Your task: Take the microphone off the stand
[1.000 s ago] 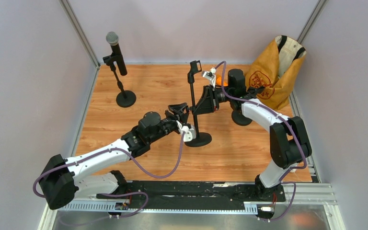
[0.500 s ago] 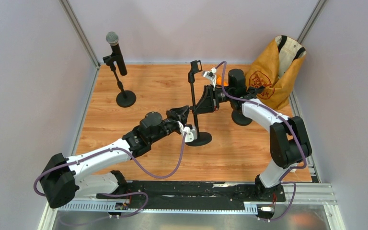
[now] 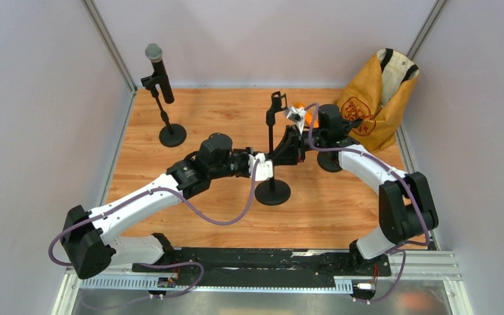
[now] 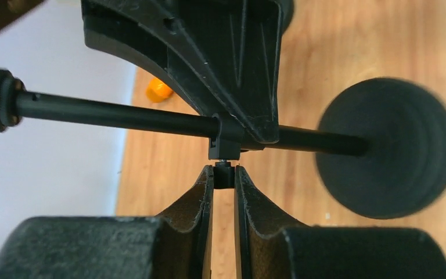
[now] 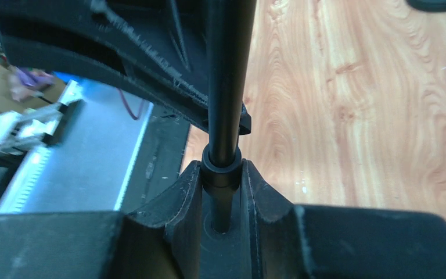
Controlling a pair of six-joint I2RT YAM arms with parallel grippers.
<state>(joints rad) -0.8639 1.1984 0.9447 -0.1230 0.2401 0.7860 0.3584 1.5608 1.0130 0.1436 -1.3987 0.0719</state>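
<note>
I see right jaws clench thin black stand pole; left jaws pinch small black nub beside it. Open wooden surface around; yellow bag red stamp unreadable.

The microphone stands clipped in its mic stand at the far left of the table, well apart from the action. Both arms crowd the middle stand: the left gripper is at the pole from the left, the right gripper from the right. A yellow bag slumps in the far right corner.
</note>
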